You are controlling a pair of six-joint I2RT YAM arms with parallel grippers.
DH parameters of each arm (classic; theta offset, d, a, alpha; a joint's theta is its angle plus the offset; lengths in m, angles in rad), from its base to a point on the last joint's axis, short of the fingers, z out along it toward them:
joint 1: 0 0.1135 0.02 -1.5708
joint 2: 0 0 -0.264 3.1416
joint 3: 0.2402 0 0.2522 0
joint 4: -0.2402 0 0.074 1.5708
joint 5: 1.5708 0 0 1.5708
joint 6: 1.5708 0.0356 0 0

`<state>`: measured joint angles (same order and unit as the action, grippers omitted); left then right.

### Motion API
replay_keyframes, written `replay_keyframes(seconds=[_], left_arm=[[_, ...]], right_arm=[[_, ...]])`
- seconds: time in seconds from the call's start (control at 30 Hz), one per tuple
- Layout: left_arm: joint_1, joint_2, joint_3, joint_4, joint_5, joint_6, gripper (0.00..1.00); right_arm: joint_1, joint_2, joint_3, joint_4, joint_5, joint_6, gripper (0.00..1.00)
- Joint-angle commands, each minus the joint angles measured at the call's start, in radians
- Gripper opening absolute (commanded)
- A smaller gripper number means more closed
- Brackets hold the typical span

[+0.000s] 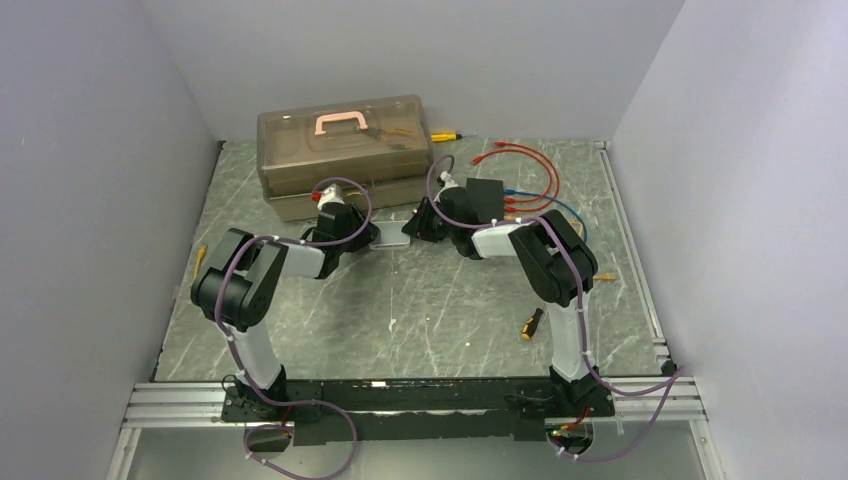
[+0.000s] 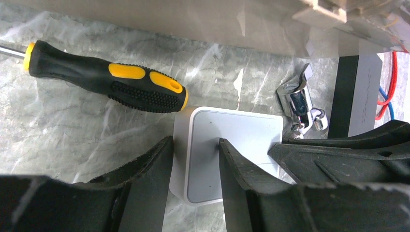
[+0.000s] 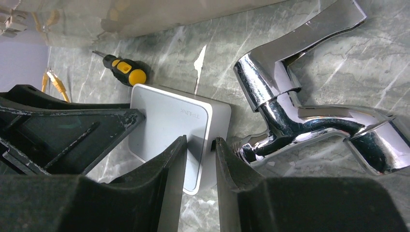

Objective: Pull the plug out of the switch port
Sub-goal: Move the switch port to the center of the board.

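Switch [image 1: 487, 192]: upper centre-right of the top view, right of toolbox [image 1: 345, 155], with red cables [image 1: 525, 160] at its right edge. No gripper on it.
Left gripper [image 2: 194, 142]: jaws a narrow gap apart, straddling left edge of small pale box [image 1: 391, 238]; cannot tell if gripped.
Right gripper [image 3: 200, 140]: same at box's right edge, chrome tap [image 3: 309, 111] just beside.
Open table [image 1: 430, 300] at lower centre.
Toolbox lid down, contents blurred.

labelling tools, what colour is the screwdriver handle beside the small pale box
The textured screwdriver handle is black with yellow patches, clearest in the left wrist view.
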<state>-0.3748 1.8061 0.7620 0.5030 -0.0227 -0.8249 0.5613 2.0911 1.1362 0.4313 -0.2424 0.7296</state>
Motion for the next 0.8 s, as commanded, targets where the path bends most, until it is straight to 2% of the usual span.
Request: replay_keyframes(seconds=[0.0, 0.3, 0.77], left_arm=[[-0.013, 0.036, 0.037, -0.024, 0.062, 0.011, 0.45], [-0.013, 0.021, 0.019, -0.016, 0.065, 0.007, 0.47], [-0.012, -0.049, 0.011, -0.059, 0.037, 0.009, 0.58]], right_arm=[[0.011, 0.034, -0.016, -0.052, 0.005, -0.015, 0.30], [0.012, 0.025, -0.024, -0.050, 0.010, -0.012, 0.32], [0.012, -0.036, -0.028, -0.070, 0.032, -0.010, 0.48]])
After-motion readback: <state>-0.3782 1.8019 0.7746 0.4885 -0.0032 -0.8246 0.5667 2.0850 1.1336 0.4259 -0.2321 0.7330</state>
